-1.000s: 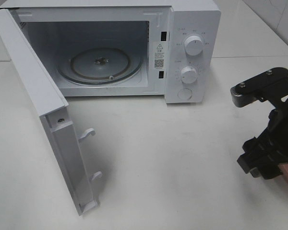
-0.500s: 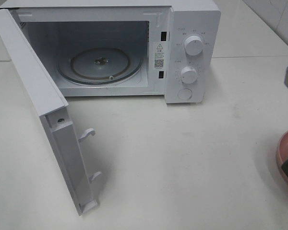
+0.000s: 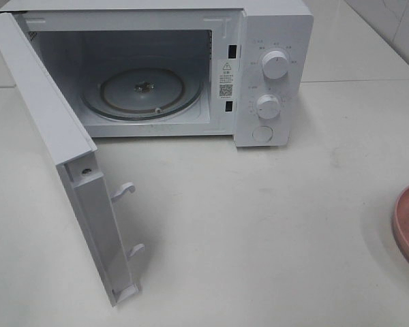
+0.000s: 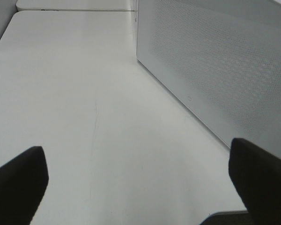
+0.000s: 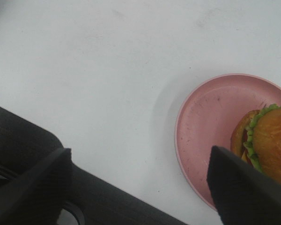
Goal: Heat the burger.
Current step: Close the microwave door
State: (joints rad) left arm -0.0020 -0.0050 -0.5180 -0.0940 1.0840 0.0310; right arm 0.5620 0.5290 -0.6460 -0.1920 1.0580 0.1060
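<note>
Your left claw (image 4: 138,185) stands spread wide over bare white surface (image 4: 75,93), gripping nothing and touching nothing; its two dark fingertips (image 4: 18,178) sit at the outer edges of its wrist view, well apart. Just beside it runs the perforated face of the microwave door (image 4: 215,70).

Your right claw (image 5: 140,187) is also released, fingers far apart with nothing between them. It hangs above the surface near the pink plate (image 5: 206,122). One finger (image 5: 243,192) overlaps the plate's near rim in that view, but you cannot tell whether it touches the plate.

The burger (image 5: 267,140) lies on that plate, toward the side cut off by the picture's edge: brown bun on top, green lettuce frill showing below it. It is apart from both fingers.

From the high camera you see neither claw. It gives you what the wrist views do not: the white microwave (image 3: 273,75) at the back of the surface, its door swung fully open to the left, the glass turntable (image 3: 143,92) bare inside, and two knobs (image 3: 275,65) on the right panel. Of the plate, only a sliver of rim shows at the right edge, well apart from the microwave, and the burger itself is out of that view.
</note>
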